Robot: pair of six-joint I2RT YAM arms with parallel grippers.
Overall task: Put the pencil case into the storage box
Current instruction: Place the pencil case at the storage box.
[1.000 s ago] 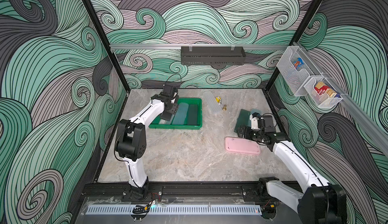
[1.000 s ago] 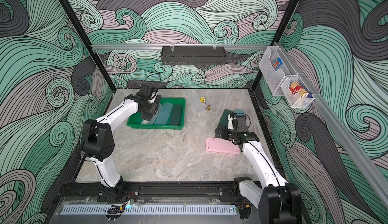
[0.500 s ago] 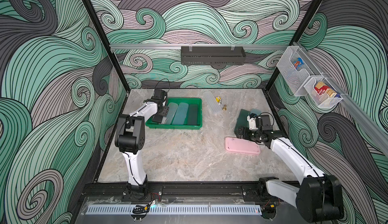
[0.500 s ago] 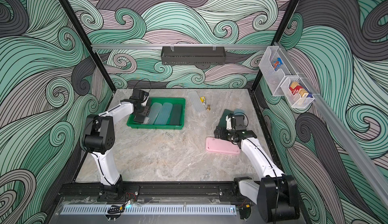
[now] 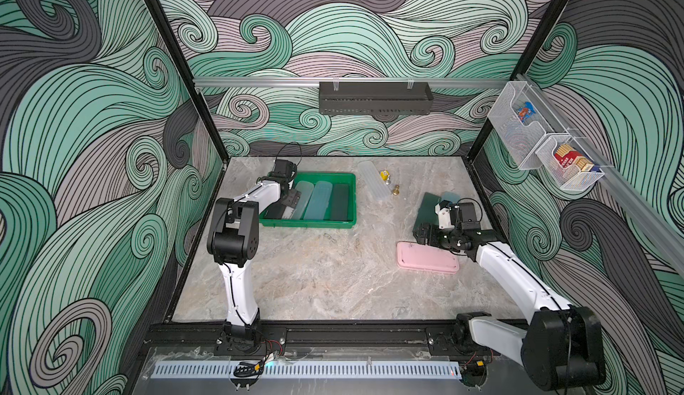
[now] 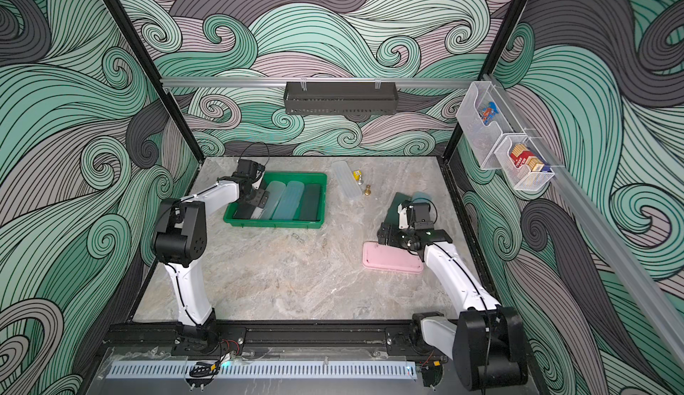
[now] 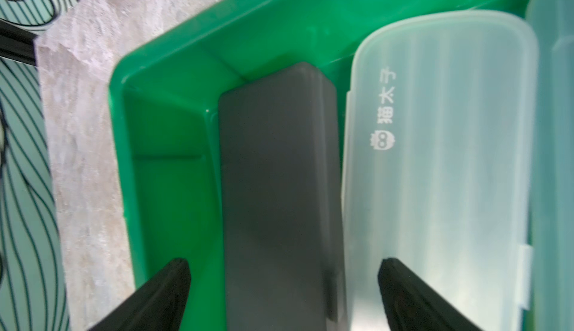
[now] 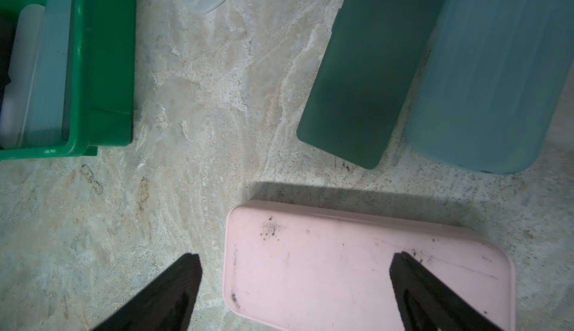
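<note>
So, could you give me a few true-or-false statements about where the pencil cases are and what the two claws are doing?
1. The pink pencil case lies inside the green storage box. False: it lies on the marble table, outside the box.
2. The left gripper is open, over the dark grey pencil case in the box. True.
3. The right gripper is clamped shut on the pink pencil case. False: its jaws stand open and hold nothing.
4. The frosted white pencil case lies beside the dark grey one in the box. True.
</note>
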